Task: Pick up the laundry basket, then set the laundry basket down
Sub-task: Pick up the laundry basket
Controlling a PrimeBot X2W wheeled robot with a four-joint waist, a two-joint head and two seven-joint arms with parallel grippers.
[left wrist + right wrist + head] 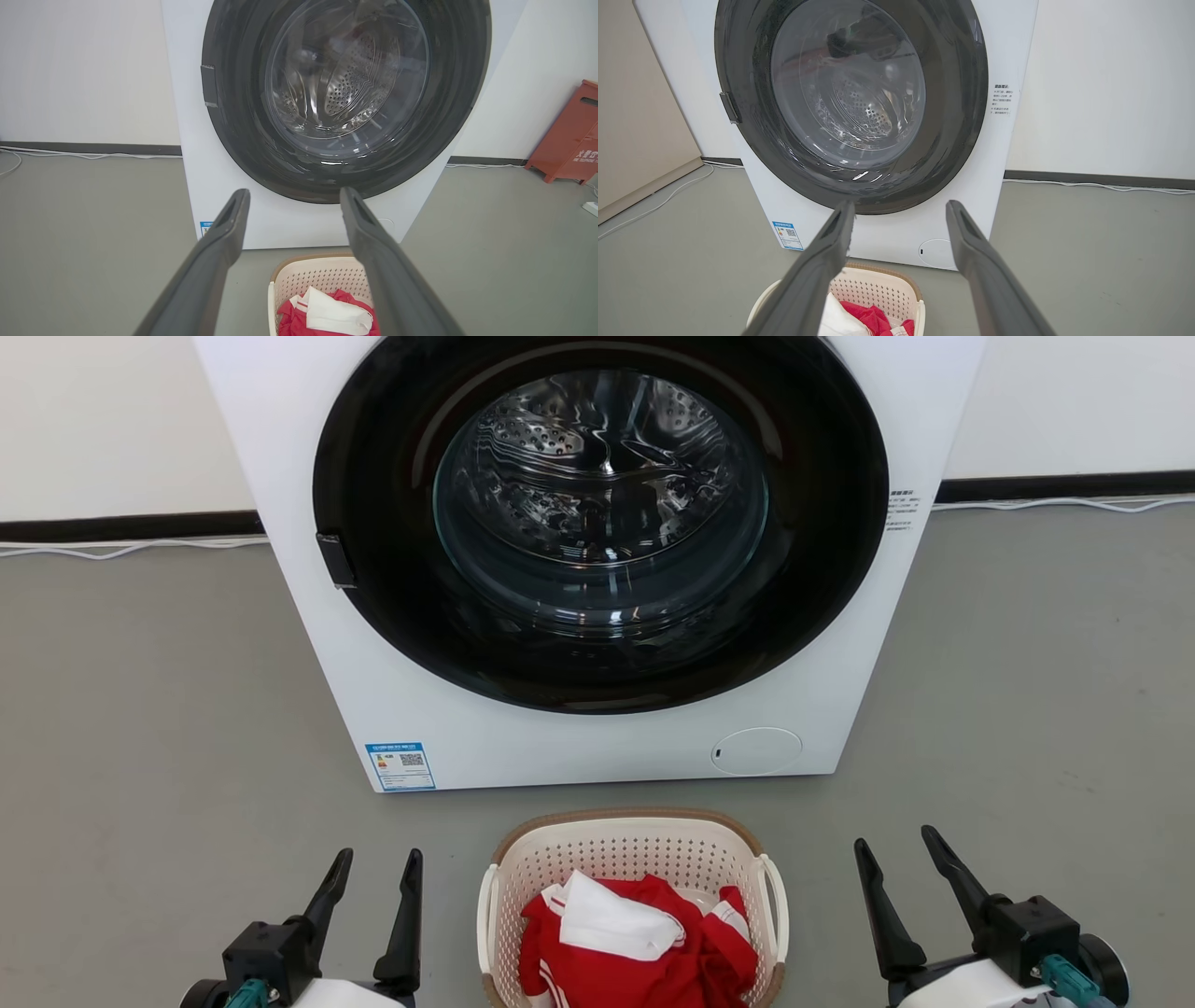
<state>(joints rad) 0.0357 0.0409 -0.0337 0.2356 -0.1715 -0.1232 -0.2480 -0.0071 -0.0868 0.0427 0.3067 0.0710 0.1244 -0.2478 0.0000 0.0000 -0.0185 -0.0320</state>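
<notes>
The laundry basket (625,854) stands on the grey floor just in front of the washer, cream-white and perforated with a brown rim and white loop handles. Red and white clothes (635,938) fill it. My left gripper (378,861) is open to the basket's left, apart from it. My right gripper (894,842) is open to its right, also apart. In the left wrist view the basket (310,282) lies low between my left gripper (294,196) fingers. The right wrist view has the basket (882,291) at the bottom, partly behind the left finger of my right gripper (900,210).
A white front-loading washer (597,747) with a shut dark round door (597,523) stands right behind the basket. White cables (121,549) run along the wall base. A red cabinet (572,135) sits off to one side. Grey floor (140,728) spreads on both sides.
</notes>
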